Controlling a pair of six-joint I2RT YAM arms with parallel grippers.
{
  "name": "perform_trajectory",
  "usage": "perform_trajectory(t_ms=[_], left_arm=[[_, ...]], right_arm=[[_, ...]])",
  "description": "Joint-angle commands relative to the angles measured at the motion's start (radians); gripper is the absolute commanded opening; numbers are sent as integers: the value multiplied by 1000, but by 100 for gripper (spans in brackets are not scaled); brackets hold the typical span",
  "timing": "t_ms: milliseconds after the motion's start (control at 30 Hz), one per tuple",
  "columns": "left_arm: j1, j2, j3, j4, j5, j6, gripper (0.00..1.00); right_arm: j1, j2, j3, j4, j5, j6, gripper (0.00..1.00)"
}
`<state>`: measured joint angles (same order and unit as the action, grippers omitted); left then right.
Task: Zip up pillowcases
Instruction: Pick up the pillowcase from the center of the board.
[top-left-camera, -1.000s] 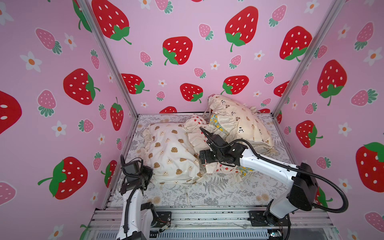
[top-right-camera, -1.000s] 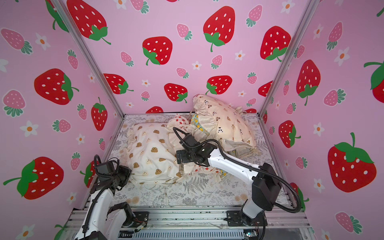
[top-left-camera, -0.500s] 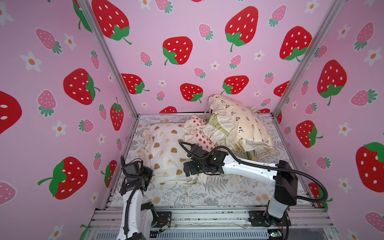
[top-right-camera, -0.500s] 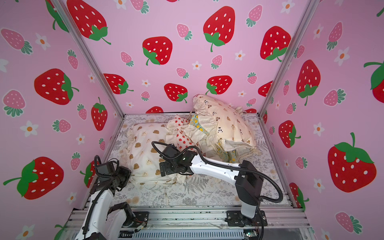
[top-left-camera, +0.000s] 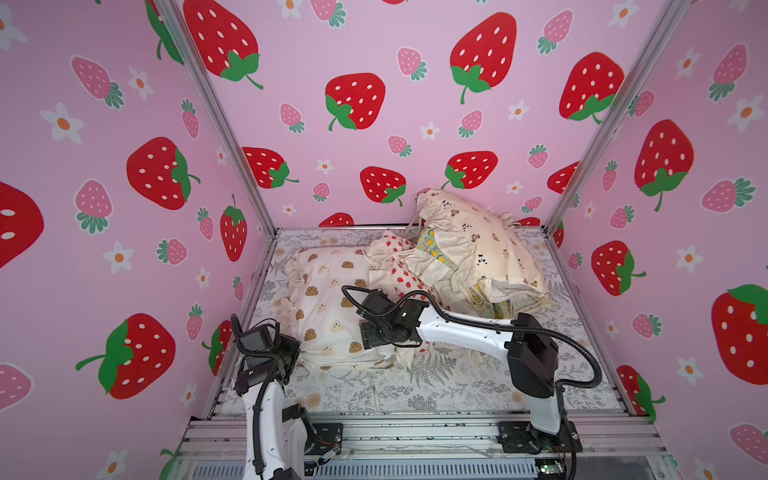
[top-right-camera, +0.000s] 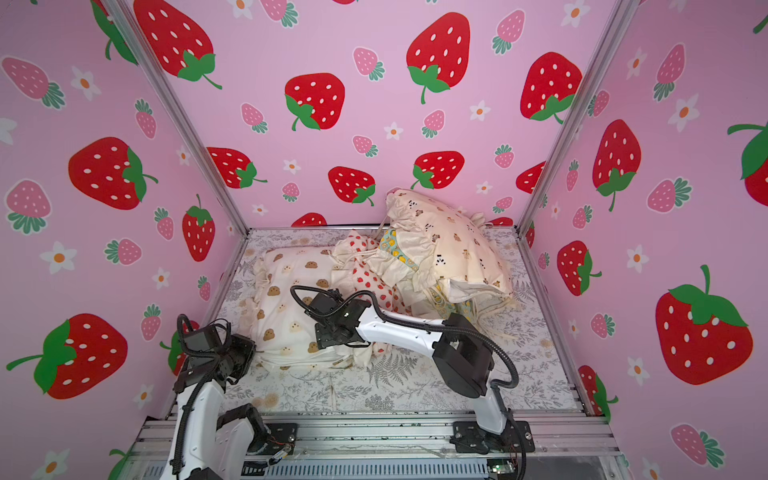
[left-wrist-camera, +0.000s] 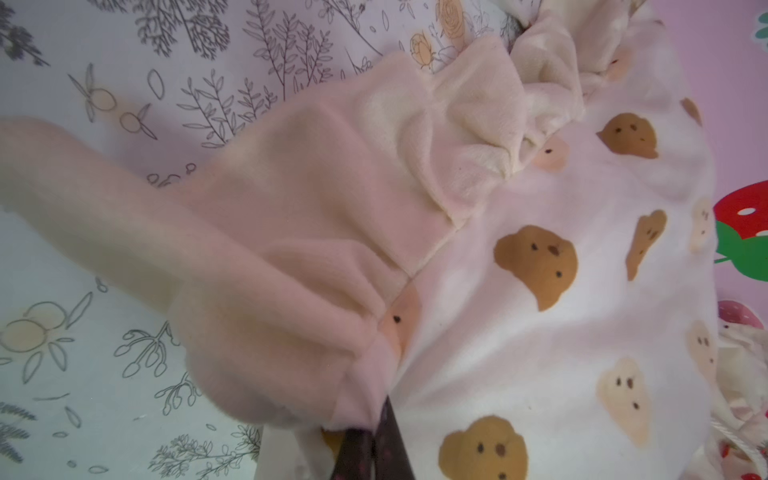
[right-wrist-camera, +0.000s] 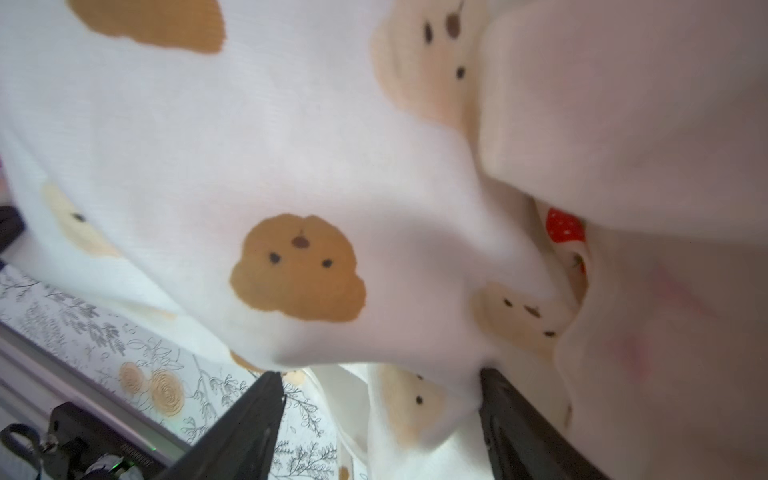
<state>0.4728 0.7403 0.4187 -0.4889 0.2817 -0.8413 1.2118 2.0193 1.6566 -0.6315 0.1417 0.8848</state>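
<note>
The bear-print pillowcase (top-left-camera: 328, 307) (top-right-camera: 286, 320) lies at the left in both top views. My left gripper (left-wrist-camera: 376, 415) (top-left-camera: 296, 356) is shut on its cream ruffle (left-wrist-camera: 316, 232) at the near left corner. My right gripper (right-wrist-camera: 380, 395) (top-left-camera: 368, 338) stands open at the near right edge. A fold of the bear fabric (right-wrist-camera: 299, 266) hangs between its fingers (right-wrist-camera: 257, 415); one finger touches the cloth and the other stands clear. Behind are piled the strawberry pillowcase (top-left-camera: 401, 276), the lemon pillowcase (top-left-camera: 432, 249) and the ruffled tiny-bear pillowcase (top-left-camera: 478, 245). No zipper shows.
A grey fern-print sheet (top-left-camera: 436, 386) covers the floor. Pink strawberry walls (top-left-camera: 374, 124) with metal posts (top-left-camera: 598, 137) close in three sides. An aluminium rail (top-left-camera: 415, 432) with both arm bases runs along the front.
My right arm has swung left from the strawberry pillowcase to the bear pillowcase's near edge, and its jaws have narrowed. The left gripper has stayed on the corner.
</note>
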Motion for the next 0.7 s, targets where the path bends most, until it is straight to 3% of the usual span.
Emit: perform_trajectory(t_ms=[0,233,433,667], left_arm=[[29,3,55,-65,14,33,0],[65,-2,87,-98,30,61,0],[72,-1,100,-99,57,56,0],[72,-17,91,-82,86,17,0]], right_arm=[[-12,48,72,-47,53,-23,76],[-22,157,199,-60,122,-81,71],[-60,216,267,37,134,-187,51],[-74,274,386,159,127,-347,16]])
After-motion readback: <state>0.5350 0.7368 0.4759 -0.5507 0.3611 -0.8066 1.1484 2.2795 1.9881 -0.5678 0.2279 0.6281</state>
